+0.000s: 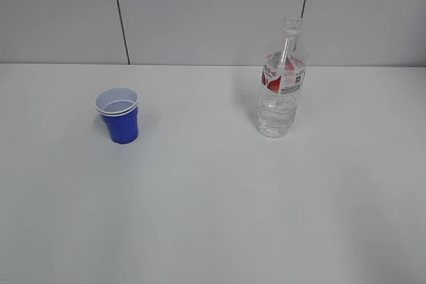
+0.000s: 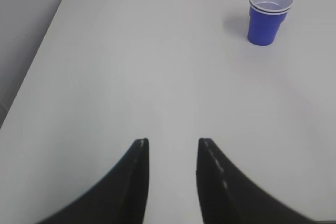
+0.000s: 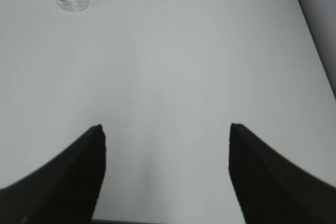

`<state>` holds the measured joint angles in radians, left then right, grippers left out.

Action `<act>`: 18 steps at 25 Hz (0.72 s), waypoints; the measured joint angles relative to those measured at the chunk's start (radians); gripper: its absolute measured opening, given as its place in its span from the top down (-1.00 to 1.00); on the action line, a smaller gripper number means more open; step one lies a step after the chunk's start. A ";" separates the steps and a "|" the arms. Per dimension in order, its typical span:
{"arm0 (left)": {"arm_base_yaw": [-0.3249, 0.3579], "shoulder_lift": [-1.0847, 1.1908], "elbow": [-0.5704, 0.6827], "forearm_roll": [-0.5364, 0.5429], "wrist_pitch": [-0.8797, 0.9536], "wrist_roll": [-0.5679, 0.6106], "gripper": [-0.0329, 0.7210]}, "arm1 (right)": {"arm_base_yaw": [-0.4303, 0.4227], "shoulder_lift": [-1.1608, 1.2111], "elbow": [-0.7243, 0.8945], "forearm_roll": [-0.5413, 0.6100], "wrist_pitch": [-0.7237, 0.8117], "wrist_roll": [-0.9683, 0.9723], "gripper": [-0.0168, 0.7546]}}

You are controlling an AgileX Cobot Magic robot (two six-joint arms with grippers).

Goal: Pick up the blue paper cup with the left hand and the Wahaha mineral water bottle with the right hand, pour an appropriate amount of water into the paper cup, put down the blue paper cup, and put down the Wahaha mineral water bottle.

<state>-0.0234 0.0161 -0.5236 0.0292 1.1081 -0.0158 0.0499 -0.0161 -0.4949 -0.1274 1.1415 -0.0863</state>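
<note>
White table (image 1: 213, 217) against grey panelled wall. Blue paper cup (image 1: 119, 116) upright, left of centre in exterior view; Wahaha mineral water bottle (image 1: 282, 84) upright, capless, right of centre, well apart, so each sits on its own arm's side. Left hand (image 2: 171, 148) partly open, empty, cup at upper right of its view. Right hand (image 3: 165, 132) wide open, empty, bottle base at upper left. Nothing grasped yet.

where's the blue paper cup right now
The blue paper cup stands upright on the left side of the white table in the exterior view, well apart from the Wahaha mineral water bottle on the right.
</note>
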 joint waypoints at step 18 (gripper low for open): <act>0.000 0.000 0.000 0.000 0.000 0.000 0.28 | 0.000 0.000 0.000 0.000 0.000 0.000 -0.46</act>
<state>-0.0234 0.0161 -0.5236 0.0292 1.1081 -0.0158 0.0499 -0.0161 -0.4949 -0.1274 1.1415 -0.0863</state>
